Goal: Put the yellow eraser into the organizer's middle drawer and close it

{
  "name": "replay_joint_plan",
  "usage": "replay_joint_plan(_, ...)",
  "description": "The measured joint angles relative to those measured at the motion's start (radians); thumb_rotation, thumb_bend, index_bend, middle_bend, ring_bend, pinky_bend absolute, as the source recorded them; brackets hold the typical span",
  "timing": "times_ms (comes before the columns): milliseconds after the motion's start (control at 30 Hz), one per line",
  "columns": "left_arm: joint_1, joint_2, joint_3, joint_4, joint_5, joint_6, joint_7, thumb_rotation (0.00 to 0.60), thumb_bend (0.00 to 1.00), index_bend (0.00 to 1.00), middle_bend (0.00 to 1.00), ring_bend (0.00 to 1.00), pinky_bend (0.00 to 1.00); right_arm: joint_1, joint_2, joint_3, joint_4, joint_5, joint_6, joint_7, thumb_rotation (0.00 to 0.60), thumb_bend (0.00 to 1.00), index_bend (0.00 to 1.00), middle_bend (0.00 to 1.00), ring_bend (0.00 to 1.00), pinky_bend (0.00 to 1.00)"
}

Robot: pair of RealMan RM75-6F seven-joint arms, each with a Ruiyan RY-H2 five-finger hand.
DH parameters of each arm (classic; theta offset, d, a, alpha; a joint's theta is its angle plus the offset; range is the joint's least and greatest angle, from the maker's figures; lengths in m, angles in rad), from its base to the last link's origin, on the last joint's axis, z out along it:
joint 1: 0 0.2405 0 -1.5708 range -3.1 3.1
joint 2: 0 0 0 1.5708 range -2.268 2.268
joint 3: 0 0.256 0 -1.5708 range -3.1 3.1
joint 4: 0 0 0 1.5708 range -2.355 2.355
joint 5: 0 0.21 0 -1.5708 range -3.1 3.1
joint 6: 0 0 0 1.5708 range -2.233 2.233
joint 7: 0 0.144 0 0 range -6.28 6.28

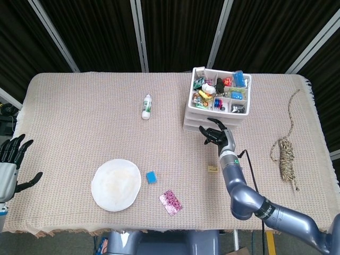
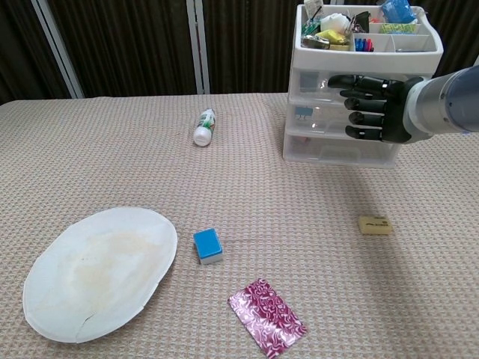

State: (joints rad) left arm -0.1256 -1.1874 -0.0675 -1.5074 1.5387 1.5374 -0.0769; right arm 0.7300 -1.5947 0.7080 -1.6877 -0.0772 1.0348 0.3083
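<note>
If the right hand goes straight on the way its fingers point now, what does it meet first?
Probably the organizer: the right hand is raised before its clear drawer fronts, fingers toward them. Which drawer is hard to tell.

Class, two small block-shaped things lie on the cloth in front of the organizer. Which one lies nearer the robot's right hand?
The yellow eraser, lying almost straight below the right hand. The blue block sits much further left, beside the white plate.

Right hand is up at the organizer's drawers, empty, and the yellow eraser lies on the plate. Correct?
Not quite. The eraser lies on the bare tablecloth, far from the plate, as the chest view shows. The right hand is indeed empty at the organizer's drawers.
</note>
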Motion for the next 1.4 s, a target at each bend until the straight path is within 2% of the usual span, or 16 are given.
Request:
replay_joint_plan(633, -0.001, 0.004, 0.000, -0.004, -0.004, -0.007, -0.008, 0.600, 0.25, 0.11, 0.00, 0.00, 0.00, 0.022, -0.029, 0.029, 0.045, 0.042, -0.014, -0.035, 0.600, 0.16, 0.30, 0.80, 0.79, 0.68)
replay_joint_plan(1400, -0.002, 0.004, 0.000, -0.005, -0.003, -0.006, -0.004, 0.600, 0.25, 0.11, 0.00, 0.00, 0.00, -0.005, -0.031, 0.016, -0.022, 0.037, -0.017, -0.049, 0.600, 0.16, 0.33, 0.80, 0.79, 0.68)
